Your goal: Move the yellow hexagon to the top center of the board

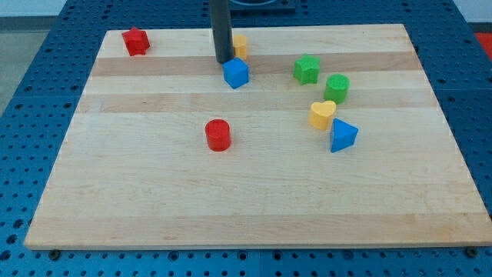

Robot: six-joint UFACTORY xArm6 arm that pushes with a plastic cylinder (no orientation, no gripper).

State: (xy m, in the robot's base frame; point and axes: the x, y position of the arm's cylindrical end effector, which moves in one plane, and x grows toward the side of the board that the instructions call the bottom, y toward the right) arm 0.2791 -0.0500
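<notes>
We see a red star [136, 41] top left & a red cylinder [218, 135] mid-board; blue cube [236, 73] near top centre. At right: green star [307, 69], green cylinder [337, 88], yellow heart [323, 115] touching blue triangle [343, 135].

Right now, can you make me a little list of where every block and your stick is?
my tip: view's top centre, just left of the yellow hexagon
yellow hexagon: top centre, partly hidden by the rod
blue cube: just below the hexagon
red star: top left
red cylinder: middle
green star: right
green cylinder: right
yellow heart: right
blue triangle: beside the heart
</notes>
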